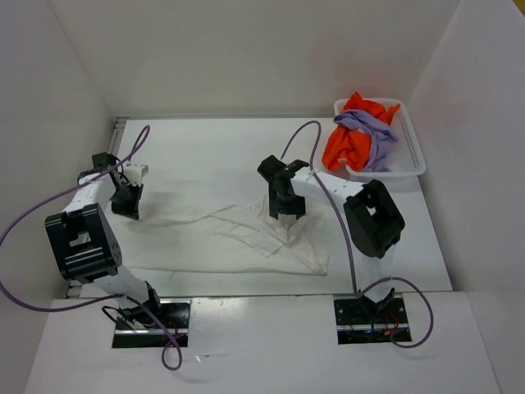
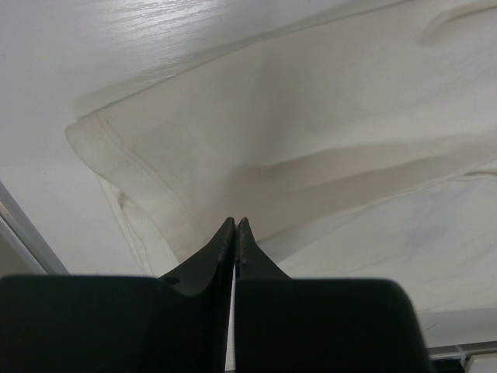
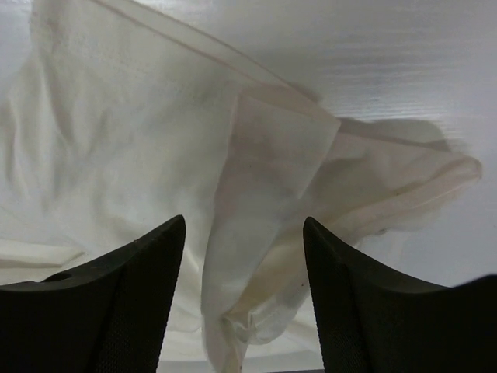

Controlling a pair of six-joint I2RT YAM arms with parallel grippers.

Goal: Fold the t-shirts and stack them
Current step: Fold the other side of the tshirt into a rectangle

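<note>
White t-shirt (image 1: 221, 238) spread loose on the bench (image 1: 205, 148), with an arm at each end of it.

The shirt lies wrinkled across the middle of the bench, its right part doubled over into a flap. The left fingers (image 2: 206, 268) are clenched tip to tip low over the shirt's left edge, beside a hemmed corner; whether any cloth is nipped between them cannot be told. The right fingers (image 3: 147, 264) are released and spread wide, poised over the folded flap near the shirt's right end, with nothing between them. At the far right corner stands a white basket (image 1: 413, 167) holding a crumpled orange garment (image 1: 344, 149) and a purple garment (image 1: 373, 131) draped over it, well apart from the white shirt.
</note>
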